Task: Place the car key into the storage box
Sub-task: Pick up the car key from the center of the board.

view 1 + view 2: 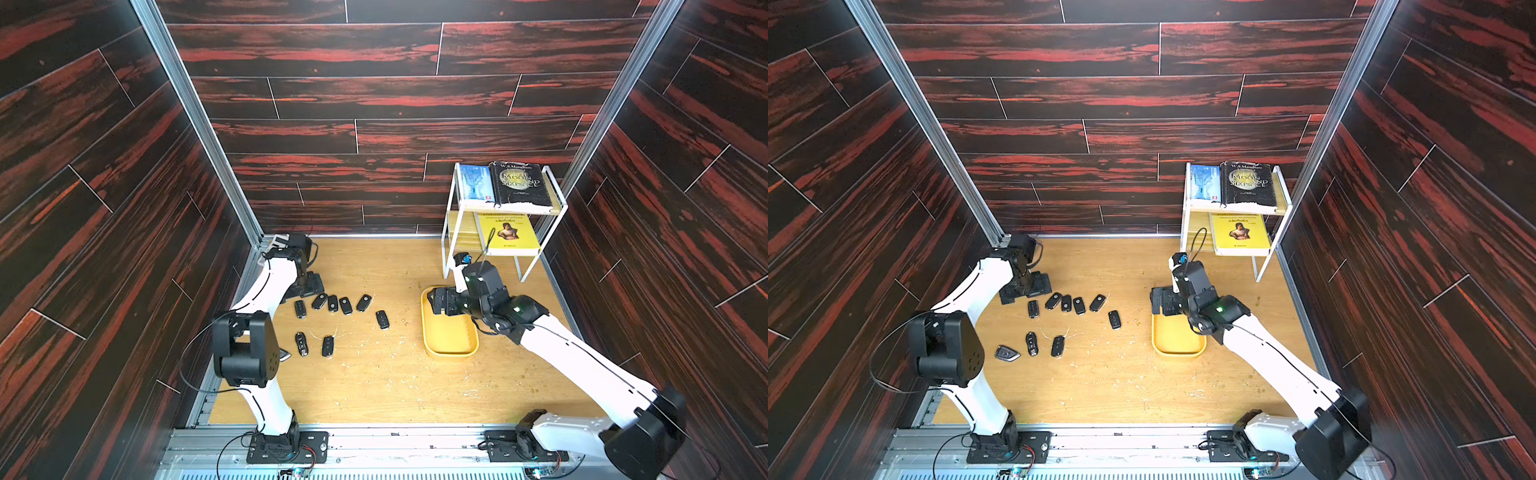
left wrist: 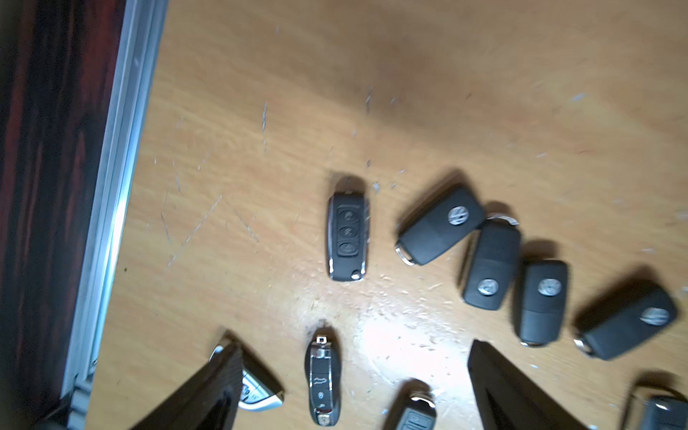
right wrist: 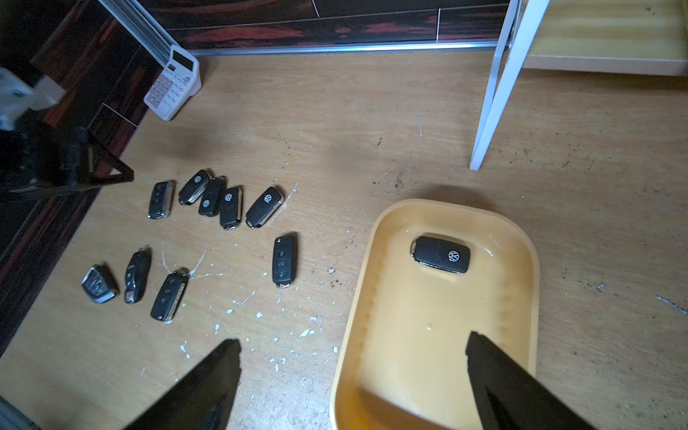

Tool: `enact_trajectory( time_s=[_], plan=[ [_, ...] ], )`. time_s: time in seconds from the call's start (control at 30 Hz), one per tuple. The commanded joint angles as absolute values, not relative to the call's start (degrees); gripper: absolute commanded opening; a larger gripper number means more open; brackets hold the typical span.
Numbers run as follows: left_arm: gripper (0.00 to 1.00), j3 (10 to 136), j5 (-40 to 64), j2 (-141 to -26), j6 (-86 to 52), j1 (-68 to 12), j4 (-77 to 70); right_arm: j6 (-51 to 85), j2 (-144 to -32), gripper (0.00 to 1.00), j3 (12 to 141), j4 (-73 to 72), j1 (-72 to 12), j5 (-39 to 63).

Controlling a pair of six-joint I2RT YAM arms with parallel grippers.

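Note:
The storage box (image 1: 451,336) (image 3: 428,316), a shallow yellow tray, lies right of centre on the wooden table. One black car key (image 3: 441,255) lies inside it at its far end. Several more black car keys (image 1: 332,303) (image 1: 1066,303) are scattered on the table to the left. My right gripper (image 1: 436,301) (image 3: 352,338) hovers open over the box's far left rim, holding nothing. My left gripper (image 1: 305,286) (image 2: 352,346) stands open and empty above the keys at the back left. In the left wrist view a chrome-trimmed key (image 2: 323,379) lies between its fingers.
A white wire rack (image 1: 505,208) holding books stands at the back right, one leg (image 3: 491,111) close to the box. A white calculator (image 3: 173,83) leans in the back left corner. Dark panelled walls close in three sides. White flecks litter the table.

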State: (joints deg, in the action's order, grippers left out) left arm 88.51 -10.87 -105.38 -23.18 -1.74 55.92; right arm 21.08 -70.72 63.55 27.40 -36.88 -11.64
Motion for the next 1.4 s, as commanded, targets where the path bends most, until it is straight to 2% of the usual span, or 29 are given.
enact_trajectory(
  time_s=[0.0,0.13,0.37,0.9,1.2,1.37],
  plan=[
    [0.97,93.5,-14.1,-107.7,-24.8,-1.1,62.0,19.5,-69.0,0.99,61.3,29.0,-37.1,-10.2],
    [0.94,98.1,-12.9,-113.8,-26.7,-0.8,67.3,18.8,-67.6,0.99,59.6,28.7,-37.1,-9.6],
    [0.96,98.8,-10.6,-118.5,-28.5,0.6,65.3,18.5,-66.8,0.98,58.1,27.4,-37.1,-8.3],
    [0.97,90.5,1.7,-121.2,-27.8,4.3,54.3,17.7,-69.5,0.99,57.8,27.2,-37.1,-8.7],
    [0.96,86.4,2.1,-119.5,-26.4,6.3,50.9,18.7,-71.1,0.99,56.7,25.9,-37.1,-7.6],
    [0.96,84.5,5.7,-117.4,-24.9,6.5,48.1,18.9,-72.2,0.99,56.2,25.3,-37.1,-7.1]
  ],
)
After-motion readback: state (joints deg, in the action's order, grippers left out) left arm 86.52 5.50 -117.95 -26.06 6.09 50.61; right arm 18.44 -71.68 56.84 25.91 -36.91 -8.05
